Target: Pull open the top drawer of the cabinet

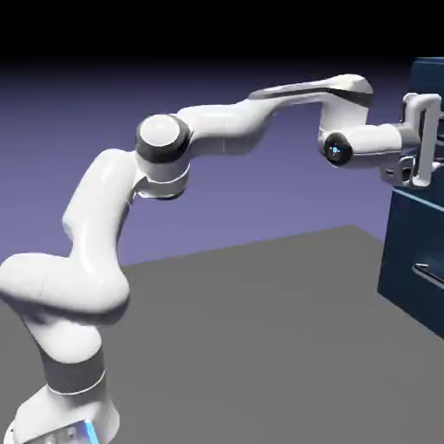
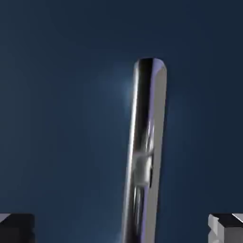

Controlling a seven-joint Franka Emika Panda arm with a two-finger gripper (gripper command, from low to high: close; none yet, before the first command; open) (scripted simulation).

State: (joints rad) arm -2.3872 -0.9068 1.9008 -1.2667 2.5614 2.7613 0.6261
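**Open gripper facing the drawer handle**

While the white arm (image 1: 173,156) stretches across to the exterior view's right, its gripper (image 1: 422,147) stands against the upper part of the cabinet (image 1: 416,260), at the picture's right edge. The arm has smooth, glossy, rounded shells with darker grey rings at the joints. The cabinet is a boxy body of flat, matte navy blue panels with straight edges; a slim silvery bar (image 1: 427,274) shows on a lower panel. The table (image 1: 260,329) is plain flat grey.

From the hand view, the top drawer (image 2: 61,118) fills the whole picture as an even dark blue surface without any grain. Its handle (image 2: 144,152) is a slim bar of polished metal with a rounded end, shining with pale and dark reflections, and a short mounting post shows near its middle. The two grey fingertips (image 2: 16,228) are at the bottom corners, far apart, with the handle between them; the claw is wide open and grips nothing. Whether a finger touches the bar I cannot tell.
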